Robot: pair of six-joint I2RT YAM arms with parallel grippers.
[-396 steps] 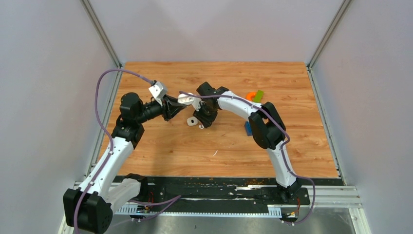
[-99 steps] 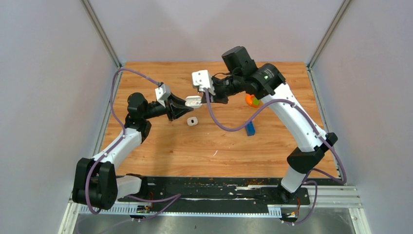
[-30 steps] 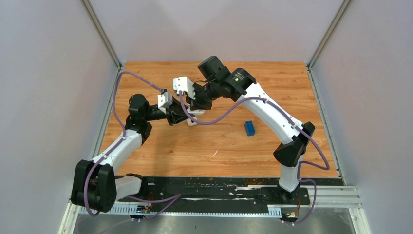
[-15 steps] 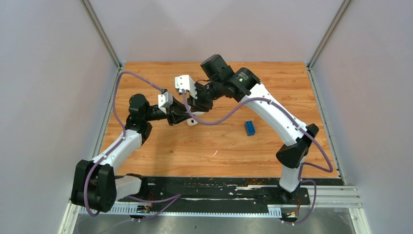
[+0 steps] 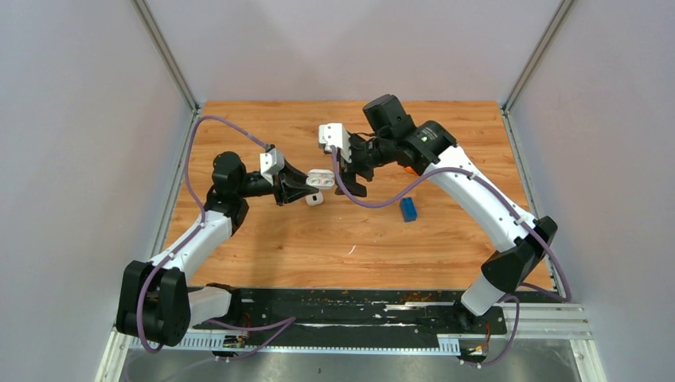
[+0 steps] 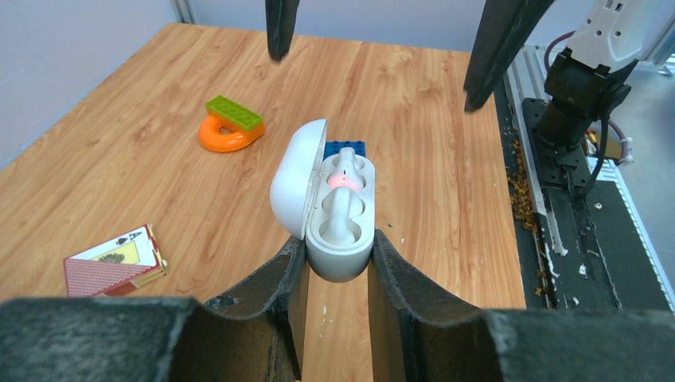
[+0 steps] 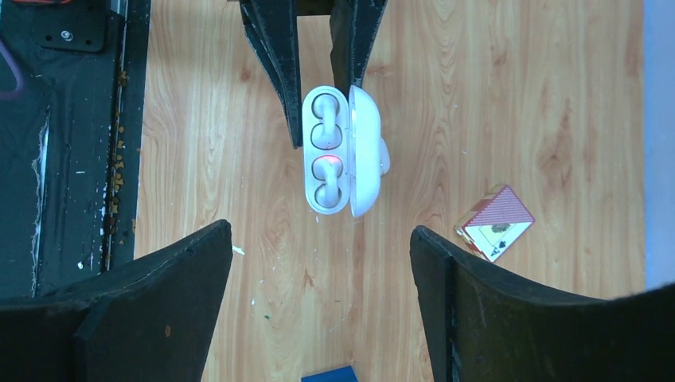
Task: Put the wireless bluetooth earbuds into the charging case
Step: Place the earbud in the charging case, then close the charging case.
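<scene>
The cream-white charging case (image 6: 344, 255) hangs above the table with its lid (image 6: 296, 179) swung open, and my left gripper (image 6: 338, 243) is shut on its lower body. Two white earbuds sit in its sockets, one near (image 6: 338, 219) and one far (image 6: 348, 163), with a red light glowing between them. From above, the right wrist view shows the same case (image 7: 312, 187) with both buds, one (image 7: 324, 119) and the other (image 7: 326, 191), seated. My right gripper (image 7: 321, 232) is open and empty, a short way back from the case. In the top view the case (image 5: 318, 178) lies between the left gripper (image 5: 306, 181) and the right gripper (image 5: 353, 179).
A blue brick (image 5: 408, 209) lies on the wooden table to the right of the case. An orange ring topped by a green brick (image 6: 231, 127) sits farther back. A red-and-white card box (image 6: 115, 259) lies on the far side of the left gripper. A black rail (image 6: 573, 239) runs along the near edge.
The right gripper has gone from shut to wide open and drawn back to the right, away from the case. The left gripper still holds the case in the same place.
</scene>
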